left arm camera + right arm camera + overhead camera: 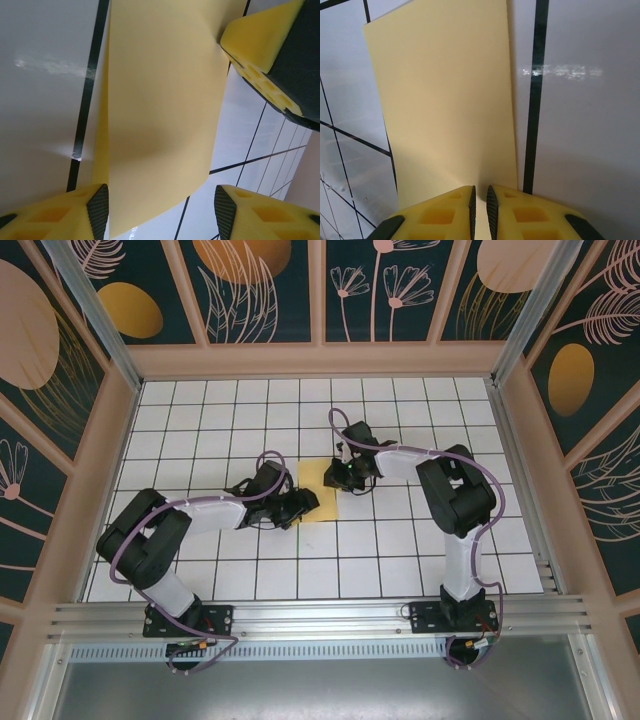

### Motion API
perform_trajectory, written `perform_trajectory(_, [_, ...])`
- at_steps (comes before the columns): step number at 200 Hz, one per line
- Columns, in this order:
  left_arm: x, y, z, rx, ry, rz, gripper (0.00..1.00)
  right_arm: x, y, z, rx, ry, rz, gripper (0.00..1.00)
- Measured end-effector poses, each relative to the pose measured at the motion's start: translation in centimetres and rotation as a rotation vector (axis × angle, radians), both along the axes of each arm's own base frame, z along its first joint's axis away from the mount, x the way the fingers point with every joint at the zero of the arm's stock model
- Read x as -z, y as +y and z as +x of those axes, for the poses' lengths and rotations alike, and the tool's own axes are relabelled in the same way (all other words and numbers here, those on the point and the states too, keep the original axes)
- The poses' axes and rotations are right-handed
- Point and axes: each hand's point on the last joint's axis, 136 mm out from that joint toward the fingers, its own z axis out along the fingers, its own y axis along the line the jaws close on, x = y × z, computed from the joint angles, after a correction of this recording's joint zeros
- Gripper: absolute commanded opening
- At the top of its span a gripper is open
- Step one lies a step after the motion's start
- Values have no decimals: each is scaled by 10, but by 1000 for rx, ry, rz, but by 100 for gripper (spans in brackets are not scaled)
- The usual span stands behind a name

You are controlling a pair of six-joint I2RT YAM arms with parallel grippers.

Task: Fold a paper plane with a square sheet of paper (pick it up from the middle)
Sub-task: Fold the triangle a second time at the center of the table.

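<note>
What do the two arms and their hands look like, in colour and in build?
The left arm and the right arm have black joints, white links and a purple cable running alongside each. The left hand and the right hand carry blocky yellow fingers with hollow cells and black textured pads on the inner faces.

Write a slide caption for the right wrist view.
Right pincer sits part open at the paper's edge on a tiled table.
</note>
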Motion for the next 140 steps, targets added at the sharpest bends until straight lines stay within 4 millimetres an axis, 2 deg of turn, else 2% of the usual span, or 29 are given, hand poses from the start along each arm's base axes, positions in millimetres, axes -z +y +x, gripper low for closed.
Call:
perform_trajectory(31, [-8, -7, 5, -10, -12, -49, 54, 0, 0, 0, -3, -2, 15, 19])
perform_trajectory(60, [-11, -10, 8, -18, -21, -64, 45, -4, 1, -2, -11, -15, 35, 19])
perform_trajectory(88, [-7, -9, 8, -25, -16, -54, 40, -10, 0, -15, -36, -6, 56, 19])
perform_trajectory(114, [2, -7, 9, -32, -6, -34, 36, -28, -1, -25, -67, -31, 88, 18])
perform_trajectory(140, [12, -4, 8, -37, 12, -12, 35, -39, -1, -30, -91, -53, 108, 12])
